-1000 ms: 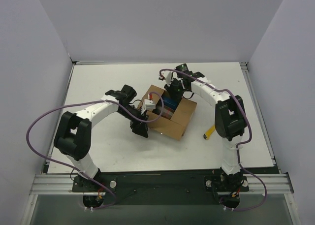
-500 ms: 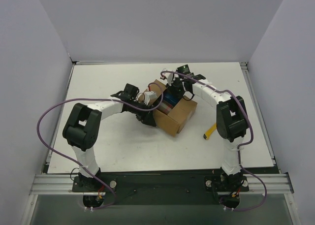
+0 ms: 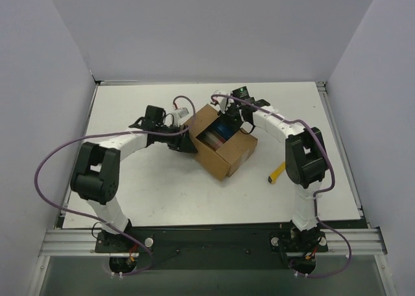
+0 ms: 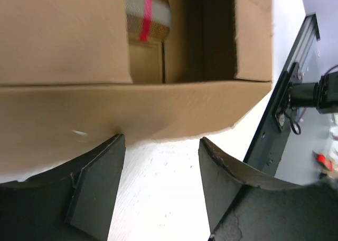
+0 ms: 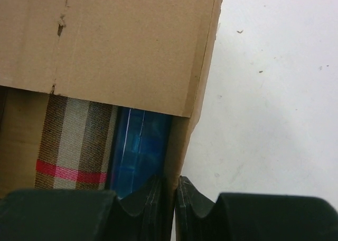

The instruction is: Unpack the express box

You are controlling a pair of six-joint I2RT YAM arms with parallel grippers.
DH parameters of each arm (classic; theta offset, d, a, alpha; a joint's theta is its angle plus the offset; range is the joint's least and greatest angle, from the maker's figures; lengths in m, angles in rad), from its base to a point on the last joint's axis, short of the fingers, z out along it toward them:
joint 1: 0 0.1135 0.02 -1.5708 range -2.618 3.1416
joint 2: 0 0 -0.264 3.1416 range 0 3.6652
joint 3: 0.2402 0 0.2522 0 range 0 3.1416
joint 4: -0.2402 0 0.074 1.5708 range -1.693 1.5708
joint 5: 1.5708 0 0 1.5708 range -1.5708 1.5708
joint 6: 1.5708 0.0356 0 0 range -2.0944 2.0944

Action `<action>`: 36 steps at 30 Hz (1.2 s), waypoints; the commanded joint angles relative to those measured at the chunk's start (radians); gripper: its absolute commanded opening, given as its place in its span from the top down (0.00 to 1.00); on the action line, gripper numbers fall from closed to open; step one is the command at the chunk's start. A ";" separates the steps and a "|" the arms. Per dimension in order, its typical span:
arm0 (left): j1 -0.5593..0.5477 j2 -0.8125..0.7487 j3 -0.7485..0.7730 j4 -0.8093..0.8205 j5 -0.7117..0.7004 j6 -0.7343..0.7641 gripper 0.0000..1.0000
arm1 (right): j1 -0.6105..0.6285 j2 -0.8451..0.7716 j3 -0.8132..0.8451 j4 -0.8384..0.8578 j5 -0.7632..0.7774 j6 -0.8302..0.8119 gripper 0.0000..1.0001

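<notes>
As I see it, the express box [image 3: 224, 146] sits mid-counter [image 3: 162, 189], with a roll [image 5: 74, 141] and a case [image 5: 140, 146] side by side inside. The left end effector [image 4: 161, 146] is at its left, the right end effector [image 5: 169, 185] astride its far wall, and a knife [image 3: 276, 173] to its right.

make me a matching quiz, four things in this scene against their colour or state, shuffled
Things:
1 express box
2 utility knife
3 left end effector
4 right end effector

States:
a yellow, lying on the table
b jaws apart, holding nothing
c brown, top open
d pinching a cardboard wall

Pairs: 1-c, 2-a, 3-b, 4-d
</notes>
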 commanded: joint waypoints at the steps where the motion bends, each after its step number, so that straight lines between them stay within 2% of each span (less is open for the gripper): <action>1: 0.071 -0.196 0.151 -0.106 -0.002 0.124 0.32 | 0.063 -0.024 -0.031 -0.175 -0.112 0.031 0.93; 2: 0.077 -0.202 0.182 -0.157 -0.012 0.141 0.31 | 0.063 -0.027 -0.028 -0.171 -0.106 0.034 0.91; 5: 0.076 -0.176 0.299 -0.221 -0.042 0.147 0.32 | 0.066 -0.040 -0.006 -0.145 -0.038 0.047 0.75; 6: 0.071 -0.159 0.331 -0.243 -0.060 0.178 0.31 | 0.064 -0.044 0.017 -0.135 0.007 0.067 0.61; 7: 0.065 -0.124 0.397 -0.266 -0.132 0.190 0.29 | 0.061 -0.052 0.031 -0.125 0.026 0.105 0.54; 9: 0.041 -0.098 0.430 -0.294 -0.215 0.230 0.27 | 0.049 -0.066 0.058 -0.123 0.049 0.141 0.42; 11: 0.004 -0.079 0.448 -0.279 -0.339 0.255 0.21 | 0.041 -0.081 0.086 -0.123 0.063 0.176 0.35; 14: -0.056 -0.047 0.495 -0.309 -0.497 0.314 0.15 | 0.028 -0.113 0.113 -0.135 0.075 0.222 0.31; 20: -0.221 -0.009 0.494 -0.343 -0.736 0.391 0.03 | -0.009 -0.182 0.149 -0.203 0.091 0.284 0.29; 26: -0.330 0.013 0.444 -0.317 -0.923 0.425 0.03 | -0.058 -0.287 0.040 -0.189 0.112 0.376 0.29; 28: -0.352 0.025 0.414 -0.294 -1.029 0.451 0.03 | -0.066 -0.325 -0.026 -0.180 0.106 0.385 0.29; 31: -0.380 0.045 0.396 -0.283 -1.109 0.496 0.03 | -0.084 -0.365 -0.095 -0.174 0.088 0.406 0.29; 36: -0.384 0.054 0.358 -0.271 -1.166 0.532 0.03 | -0.107 -0.419 -0.170 -0.154 0.028 0.452 0.29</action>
